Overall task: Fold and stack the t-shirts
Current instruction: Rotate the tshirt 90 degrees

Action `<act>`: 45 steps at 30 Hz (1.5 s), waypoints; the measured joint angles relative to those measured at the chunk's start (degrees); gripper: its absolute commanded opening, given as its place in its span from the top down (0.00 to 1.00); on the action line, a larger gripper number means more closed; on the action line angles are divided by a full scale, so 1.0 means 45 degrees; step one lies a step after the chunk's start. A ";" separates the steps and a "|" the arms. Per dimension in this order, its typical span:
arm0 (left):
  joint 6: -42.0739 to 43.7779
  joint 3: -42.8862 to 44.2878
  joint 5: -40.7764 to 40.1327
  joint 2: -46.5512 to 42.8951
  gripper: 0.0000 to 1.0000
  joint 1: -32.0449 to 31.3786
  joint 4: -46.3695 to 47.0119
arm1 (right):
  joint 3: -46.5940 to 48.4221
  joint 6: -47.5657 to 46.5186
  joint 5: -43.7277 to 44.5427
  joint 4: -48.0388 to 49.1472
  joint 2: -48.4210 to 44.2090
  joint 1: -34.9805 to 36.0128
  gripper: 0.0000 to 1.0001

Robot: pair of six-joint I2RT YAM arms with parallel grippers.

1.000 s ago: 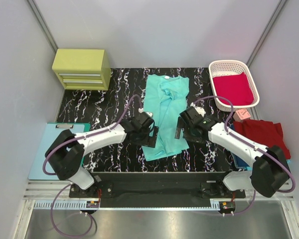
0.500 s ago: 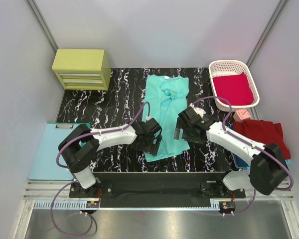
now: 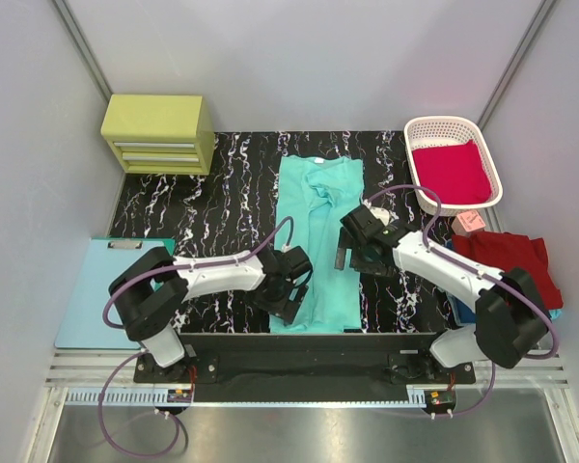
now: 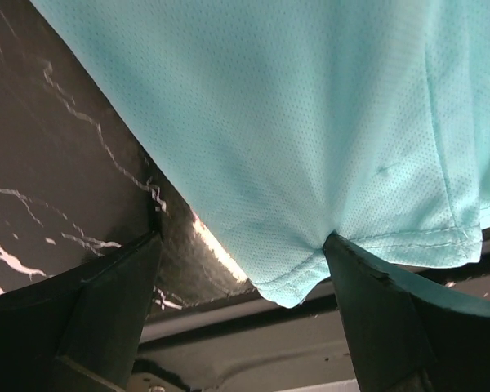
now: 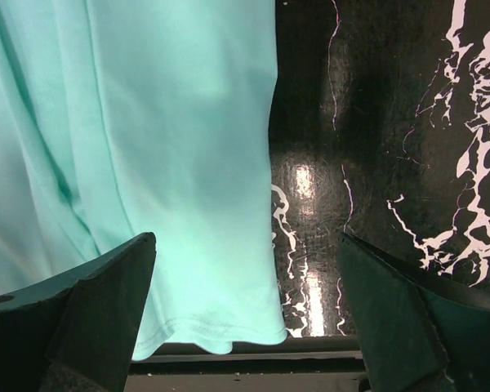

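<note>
The left gripper (image 4: pixel 241 241) and right gripper (image 5: pixel 245 237) are hanging released over the mint shirt (image 3: pixel 318 231), seemingly folded lengthwise only; the crimson shirt (image 3: pixel 452 172) and dark red shirt (image 3: pixel 507 260) are waiting.

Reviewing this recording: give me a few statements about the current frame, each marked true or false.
1. The mint-teal shirt lies in the white basket. False: it lies stretched out on the black marbled mat; the basket holds a crimson shirt.
2. The left gripper and the right gripper are both open. True.
3. The pale blue clipboard lies on the left arm's side. True.
4. The dark red shirt is stacked on the mint-teal shirt. False: it lies apart, at the right edge.
5. A yellow-green drawer unit stands at the far left corner. True.
</note>
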 measured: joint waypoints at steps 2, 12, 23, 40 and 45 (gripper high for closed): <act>-0.0005 -0.0083 0.0015 -0.0102 0.08 -0.0063 -0.0175 | 0.0024 -0.0015 0.0000 -0.0005 0.0209 0.0000 0.00; -0.0155 0.0850 -0.1710 -0.2691 0.01 0.0044 -0.0330 | 0.3871 -0.0957 0.0364 0.0141 0.3327 -0.0277 0.19; -0.0024 0.3254 -0.1957 -0.1073 0.03 0.3434 0.1132 | 1.0268 -0.1841 -0.0758 0.0525 0.8918 -0.3133 0.82; 0.0185 0.3789 -0.1180 0.0714 0.05 0.3701 0.1472 | 1.7107 -0.2307 -0.1817 -0.1190 1.4358 -0.3842 1.00; 0.0194 0.3740 -0.0884 0.0714 0.05 0.3706 0.1506 | 1.8122 -0.2307 -0.1928 -0.1671 1.5052 -0.3910 1.00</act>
